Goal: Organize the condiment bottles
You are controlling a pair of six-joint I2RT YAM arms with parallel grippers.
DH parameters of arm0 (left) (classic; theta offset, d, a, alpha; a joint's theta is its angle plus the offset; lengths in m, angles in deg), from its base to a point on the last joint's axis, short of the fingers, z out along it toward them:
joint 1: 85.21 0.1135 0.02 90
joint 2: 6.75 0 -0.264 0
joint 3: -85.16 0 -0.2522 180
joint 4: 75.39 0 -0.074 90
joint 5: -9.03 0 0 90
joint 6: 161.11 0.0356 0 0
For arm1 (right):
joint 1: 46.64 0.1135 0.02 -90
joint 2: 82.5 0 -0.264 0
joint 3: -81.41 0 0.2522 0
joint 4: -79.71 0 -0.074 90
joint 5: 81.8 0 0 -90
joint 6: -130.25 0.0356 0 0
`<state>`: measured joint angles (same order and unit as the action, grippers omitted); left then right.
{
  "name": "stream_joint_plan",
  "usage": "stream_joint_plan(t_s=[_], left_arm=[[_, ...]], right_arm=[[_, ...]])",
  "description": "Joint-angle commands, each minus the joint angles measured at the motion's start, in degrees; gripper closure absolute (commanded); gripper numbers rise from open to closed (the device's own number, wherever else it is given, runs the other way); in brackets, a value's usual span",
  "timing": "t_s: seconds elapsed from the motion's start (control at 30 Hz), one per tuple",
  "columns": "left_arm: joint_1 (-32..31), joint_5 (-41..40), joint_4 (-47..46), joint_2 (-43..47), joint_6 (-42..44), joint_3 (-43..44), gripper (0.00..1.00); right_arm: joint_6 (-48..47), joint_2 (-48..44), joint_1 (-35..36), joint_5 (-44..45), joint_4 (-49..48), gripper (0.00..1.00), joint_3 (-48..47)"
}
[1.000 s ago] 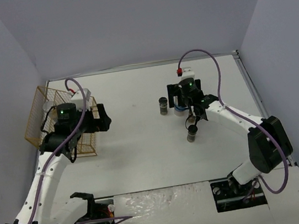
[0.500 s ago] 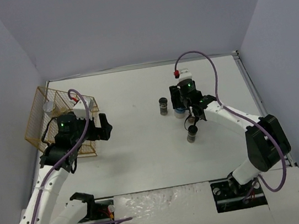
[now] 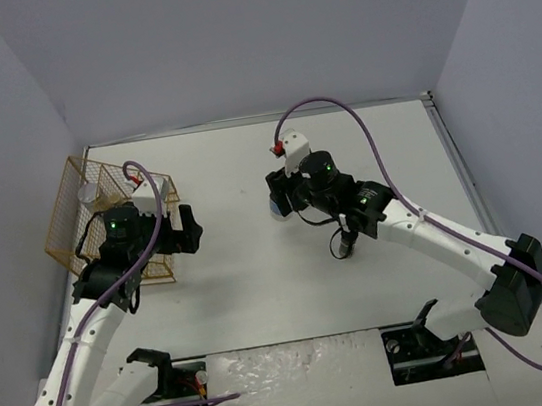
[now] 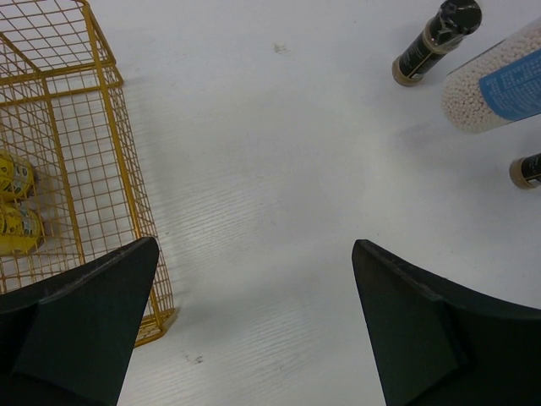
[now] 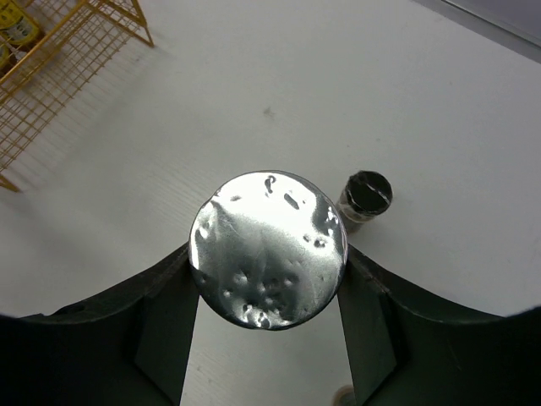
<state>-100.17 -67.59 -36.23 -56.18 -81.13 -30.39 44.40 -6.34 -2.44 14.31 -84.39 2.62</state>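
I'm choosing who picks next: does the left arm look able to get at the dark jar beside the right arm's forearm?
Probably not cleanly. The left arm has its jaws open and bare table lies between, but the right arm hangs close above the dark jar.

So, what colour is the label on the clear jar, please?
Blue label, best in left wrist view.

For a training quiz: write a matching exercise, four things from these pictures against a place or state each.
Things:
1. left gripper
2. right gripper
3. yellow bottles
4. dark jars

Places or states:
a. in the rack
b. open, empty
c. on the table
d. shut on the grey-lidded jar

Pairs: 1-b, 2-d, 3-a, 4-c
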Motion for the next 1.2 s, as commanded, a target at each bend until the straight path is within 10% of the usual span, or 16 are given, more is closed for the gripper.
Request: stream_joint_plan(t_s=[0.0,0.53,0.97,1.17], left_arm=[[-0.2,-3.5,-2.9,0.5,0.5,1.1,0.03],[-0.1,-11.4,-2.4,1.1,-0.4,0.8,0.03],[-0.2,3.4,-6.1,-0.9,-1.8,0.0,0.03],[-1.1,8.6,-10.3,-3.7,-4.1,0.0,0.03]], right_arm=[[-3.1,4.1,1.2,-6.5,-11.7,0.98,-3.4],[-7.6,19.8,5.1,-7.1,-24.1,0.89,-4.0],[-7.4,13.1,5.7,-4.1,-23.5,0.1,3.9],[-6.8,4.5,5.6,1.1,-20.2,0.0,8.7]])
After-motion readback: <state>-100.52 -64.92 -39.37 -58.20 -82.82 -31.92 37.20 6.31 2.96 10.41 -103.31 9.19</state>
